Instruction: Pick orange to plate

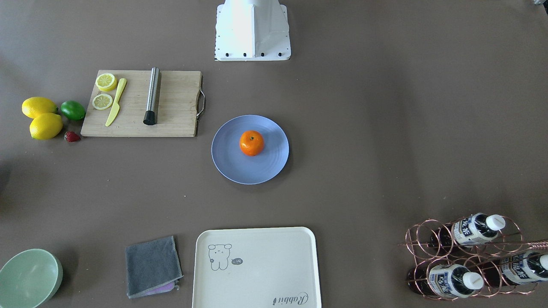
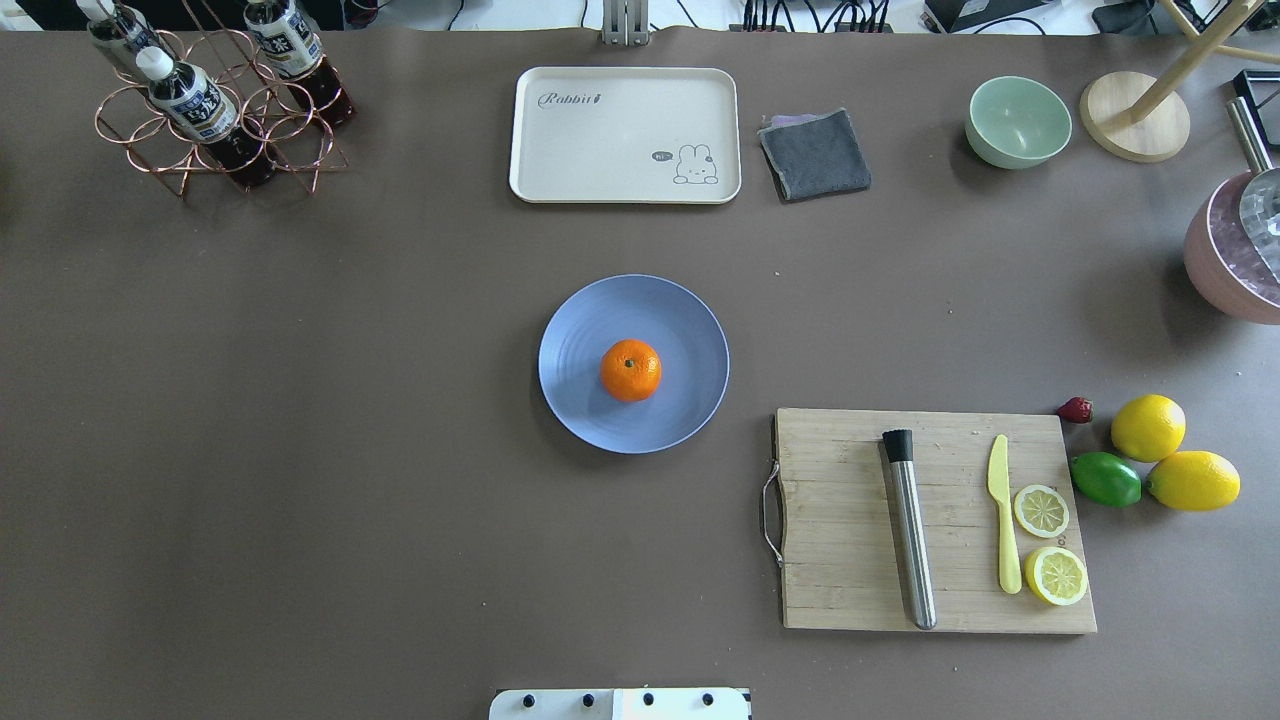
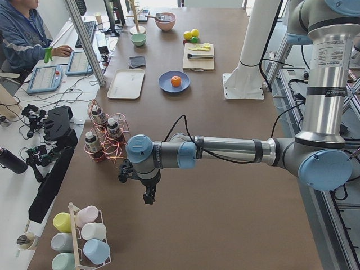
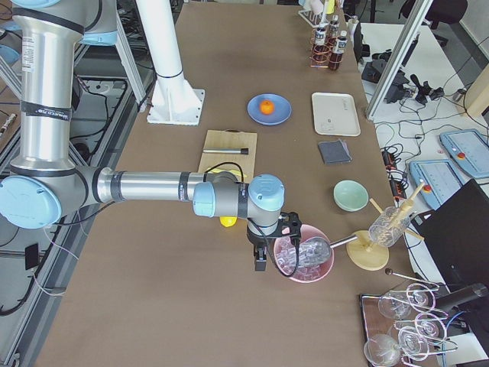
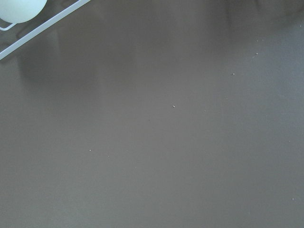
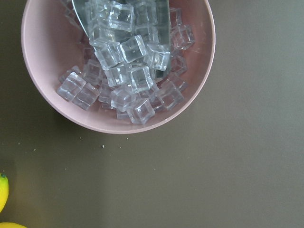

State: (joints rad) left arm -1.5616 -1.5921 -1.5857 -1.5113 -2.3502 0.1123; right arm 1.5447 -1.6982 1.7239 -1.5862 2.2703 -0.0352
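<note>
Bright-orange round fruit (image 2: 630, 370) w/ dark stem dot sits approx. centre of pale-blue round matte plate (image 2: 585, 330), mid-table. At the table's end, left gripper (image 3: 148, 197) hangs over brown table (image 2: 300, 400) near copper wire bottle rack (image 3: 109, 147), well apart from plate; fingers apart or together: can't tell. At opp. end, right gripper (image 4: 260, 262) hangs just beside pink bowl of clear ice cubes (image 6: 38, 71); finger state also can't tell.

Bright orange (image 2: 630, 369), stem dot up, near the middle of the pale blue plate (image 2: 580, 400), mid-table.
</note>
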